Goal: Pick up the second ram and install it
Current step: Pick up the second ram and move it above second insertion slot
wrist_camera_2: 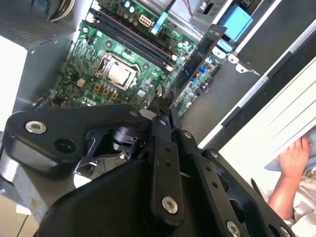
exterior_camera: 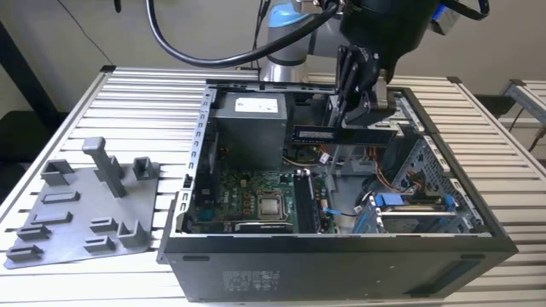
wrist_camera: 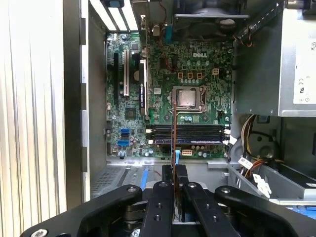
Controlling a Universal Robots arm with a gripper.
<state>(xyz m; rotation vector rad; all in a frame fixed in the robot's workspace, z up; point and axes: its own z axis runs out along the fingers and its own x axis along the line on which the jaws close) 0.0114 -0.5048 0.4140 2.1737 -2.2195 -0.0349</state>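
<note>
Holding the memory stick [exterior_camera: 341,134] in the clenched jaws of the gripper [exterior_camera: 369,118], high over the far part of the open case [exterior_camera: 341,268]. Turned crosswise to the slots [wrist_camera: 187,134]; could jam or chip there if lowered without turning.

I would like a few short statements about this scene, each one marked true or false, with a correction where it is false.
1. The gripper holds the second ram in its fingers. True.
2. The second ram is already seated in a slot. False: it is held above the motherboard.
3. The grey fixture plate lies inside the computer case. False: it lies on the table, at the exterior view's left of the case.
4. The silver processor sits on the motherboard. True.
</note>
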